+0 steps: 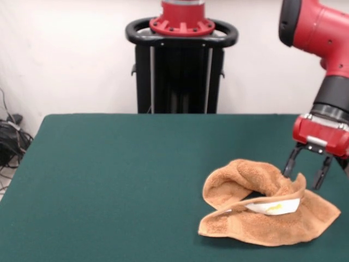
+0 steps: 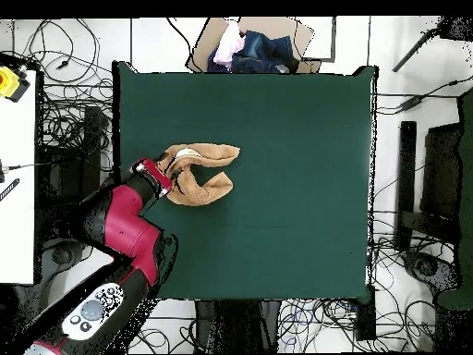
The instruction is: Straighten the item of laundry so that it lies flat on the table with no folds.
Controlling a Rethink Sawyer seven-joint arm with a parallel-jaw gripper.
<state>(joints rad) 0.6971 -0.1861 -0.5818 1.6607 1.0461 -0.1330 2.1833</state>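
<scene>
Spread apart, the gripper hangs with its two dark fingers pointing down at the back edge of the towel, and nothing is clamped between them; the front view shows the fingertips level with the cloth's raised rear fold, but whether they touch it cannot be told. From the red wrist housing above, the red and black arm rises out of the upper right of the front view. Seen from overhead, the arm reaches in from the lower left and the gripper meets the towel at its left end. The orange-tan towel lies crumpled on the dark green tabletop, doubled over on itself in a loose curl with a dark hollow between the upper and lower layers. A small white tag with a yellow mark shows at the mouth of that hollow. In the front view the cloth sits toward the right and near part of the tabletop; overhead, it sits in the left part, close to the left edge. Behind the tabletop stands the black pedestal with its red collar.
</scene>
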